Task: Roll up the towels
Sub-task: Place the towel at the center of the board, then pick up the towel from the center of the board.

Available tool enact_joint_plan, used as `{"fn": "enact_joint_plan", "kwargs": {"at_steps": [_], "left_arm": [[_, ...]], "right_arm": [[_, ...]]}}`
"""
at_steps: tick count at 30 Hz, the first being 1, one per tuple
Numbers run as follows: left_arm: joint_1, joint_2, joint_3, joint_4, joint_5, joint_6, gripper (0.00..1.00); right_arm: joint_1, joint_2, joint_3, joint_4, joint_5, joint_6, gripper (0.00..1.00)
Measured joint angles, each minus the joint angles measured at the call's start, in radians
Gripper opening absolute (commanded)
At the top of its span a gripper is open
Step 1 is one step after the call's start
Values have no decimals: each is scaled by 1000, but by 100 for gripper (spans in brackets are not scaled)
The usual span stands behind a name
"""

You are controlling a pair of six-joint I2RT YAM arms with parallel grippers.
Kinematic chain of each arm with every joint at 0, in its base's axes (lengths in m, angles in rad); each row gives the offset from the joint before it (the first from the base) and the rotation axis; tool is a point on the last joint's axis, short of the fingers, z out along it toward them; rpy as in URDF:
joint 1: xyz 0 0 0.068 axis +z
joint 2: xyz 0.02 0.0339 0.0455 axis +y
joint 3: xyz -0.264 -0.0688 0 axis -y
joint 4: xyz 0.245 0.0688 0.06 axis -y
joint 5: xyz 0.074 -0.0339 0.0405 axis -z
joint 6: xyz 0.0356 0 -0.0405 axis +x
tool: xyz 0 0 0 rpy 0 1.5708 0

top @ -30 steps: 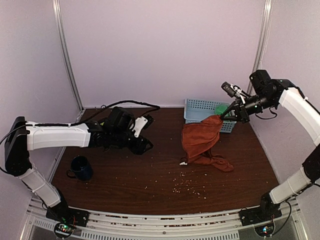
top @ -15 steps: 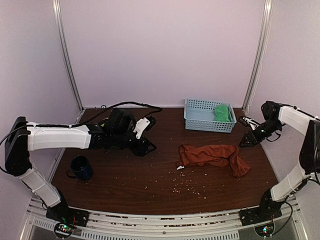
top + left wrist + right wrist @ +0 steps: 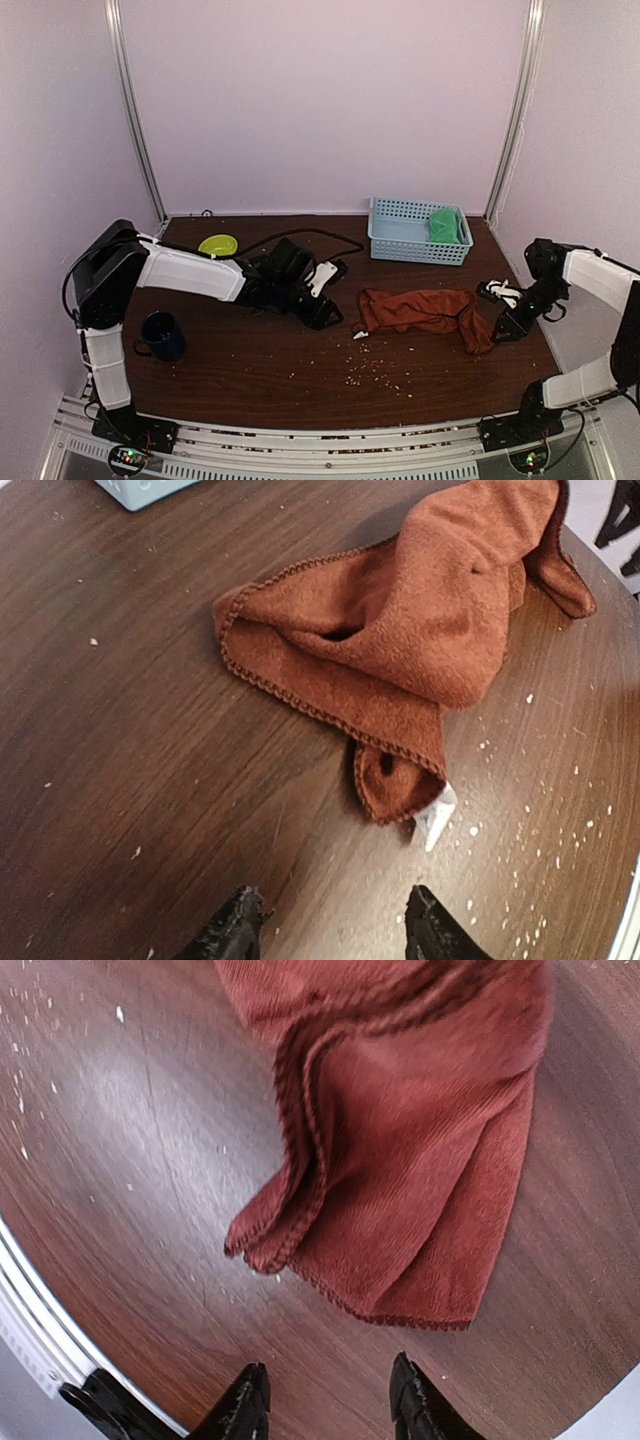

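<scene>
Rust-red towel (image 3: 425, 312) lies crumpled and folded over itself on the table (image 3: 240, 365), in front of the basket (image 3: 400, 238) that holds the green towel (image 3: 446, 224). The left gripper (image 3: 335, 935) sits just beside its labelled corner and the right gripper (image 3: 330, 1405) just beside the opposite end, both with jaws parted and nothing between them. Judged step: flattening the cloth before rolling, which calls for each gripper to pinch a single hemmed edge, not the bunched folds, and draw outward evenly.
</scene>
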Motion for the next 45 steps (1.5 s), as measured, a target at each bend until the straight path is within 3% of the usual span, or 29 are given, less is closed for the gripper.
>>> {"fn": "enact_joint_plan", "kwargs": {"at_steps": [12, 24, 26, 31, 38, 45], "left_arm": [[0, 215, 312, -44, 31, -61, 52], [0, 321, 397, -59, 28, -107, 52], [0, 339, 420, -61, 29, -111, 52], [0, 381, 476, -63, 38, -119, 52], [0, 382, 475, -59, 51, -117, 51], [0, 276, 351, -49, 35, -74, 52]], "right_arm": [[86, -7, -76, 61, 34, -58, 46], [124, 159, -76, 137, -6, -56, 41], [125, 168, -76, 146, -15, -54, 37], [129, 192, -76, 175, -31, -29, 1], [130, 175, -2, 120, -14, -10, 0], [129, -29, 227, 54, 79, 67, 0]]}}
